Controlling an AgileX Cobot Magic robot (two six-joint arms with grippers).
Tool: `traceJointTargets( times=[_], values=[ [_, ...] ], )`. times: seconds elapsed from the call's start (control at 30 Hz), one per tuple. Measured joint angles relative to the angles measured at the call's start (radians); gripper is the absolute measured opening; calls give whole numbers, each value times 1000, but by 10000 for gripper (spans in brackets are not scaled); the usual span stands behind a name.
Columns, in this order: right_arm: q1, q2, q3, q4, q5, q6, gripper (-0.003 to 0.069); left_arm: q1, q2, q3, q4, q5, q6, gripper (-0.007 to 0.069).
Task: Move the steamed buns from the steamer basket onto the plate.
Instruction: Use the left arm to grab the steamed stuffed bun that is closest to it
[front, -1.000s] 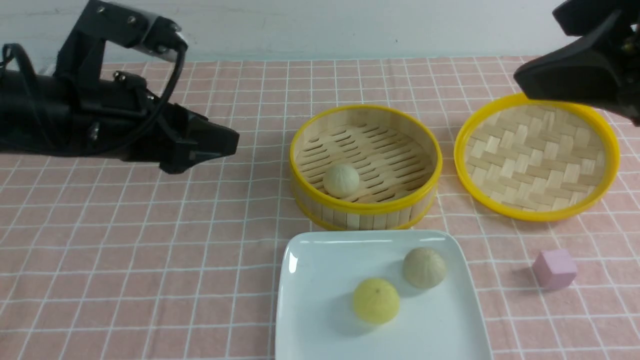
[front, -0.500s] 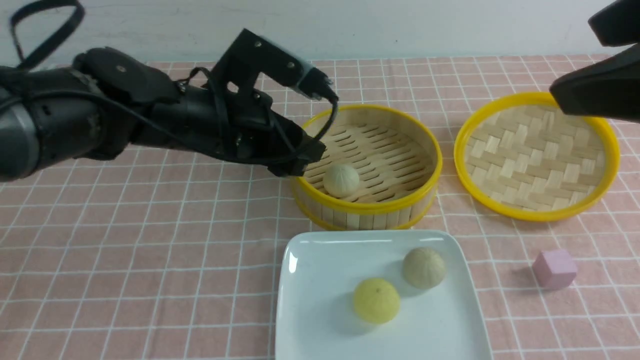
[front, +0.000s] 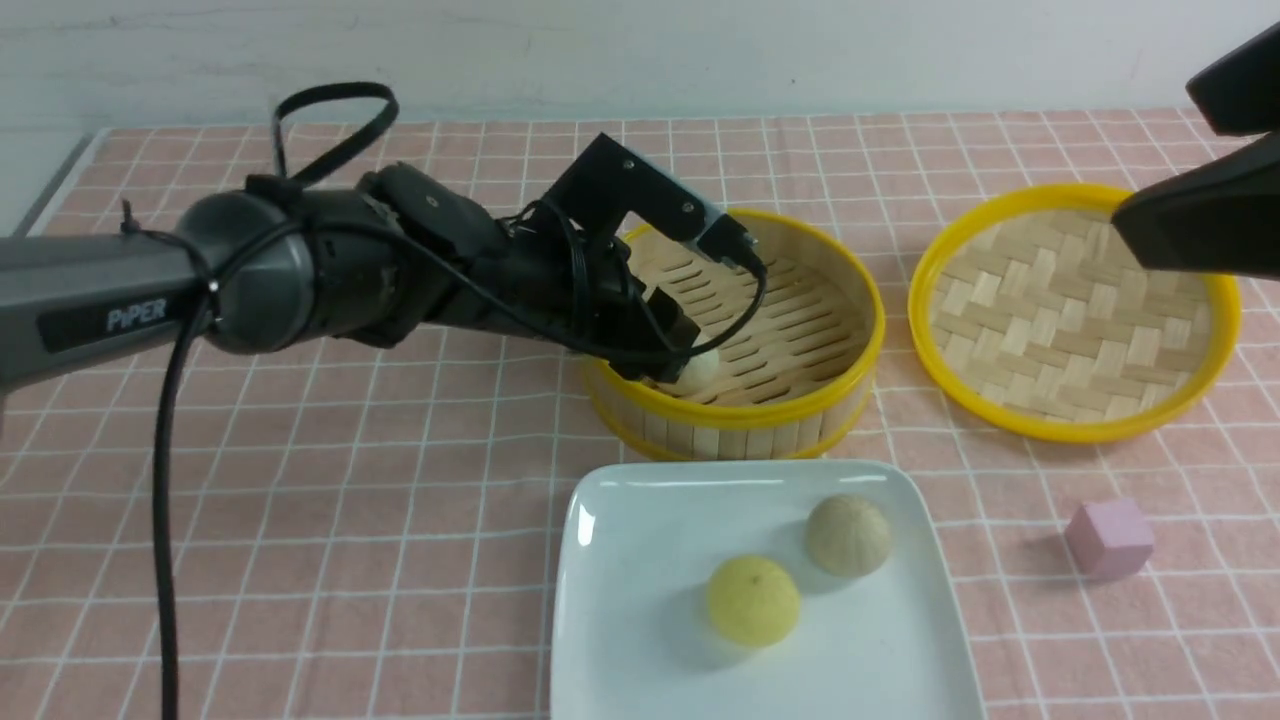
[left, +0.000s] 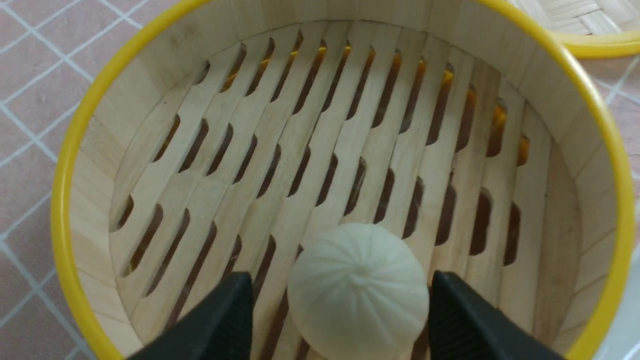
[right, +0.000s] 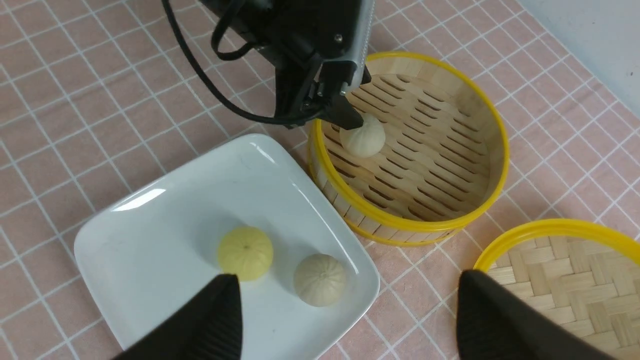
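Yellow bun (front: 752, 600) and pale bun (front: 848, 535) lie on the plate (front: 620, 660). Open left pincer (left: 340, 280) straddles the last bun (left: 357, 295) in the steamer basket (front: 720, 437), apparently ungripped.

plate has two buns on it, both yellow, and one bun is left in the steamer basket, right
Not both yellow: the front view shows the plate holding one yellow bun and one greyish-beige bun. One pale bun is left in the steamer basket.

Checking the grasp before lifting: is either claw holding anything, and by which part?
Nothing is held. The left claw stands open astride the pale round steamed bun in the yellow-rimmed bamboo steamer basket; the right claw is open and empty.
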Motion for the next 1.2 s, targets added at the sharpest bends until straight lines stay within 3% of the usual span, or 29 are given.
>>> traceJointTargets(
  times=[0.97,1.07,1.13,1.17,1.2],
  values=[
    [0,0,0,0,17,1,558,0,116,-50,-13,-1,1,464],
    [0,0,0,0,17,1,558,0,123,-52,-36,-2,1,387],
    [0,0,0,0,17,1,558,0,125,-52,-64,-2,1,235],
    [0,0,0,0,17,1,558,0,125,-53,-66,-2,1,221],
    [0,0,0,0,17,1,558,0,125,-55,-78,-3,4,134]
  ],
)
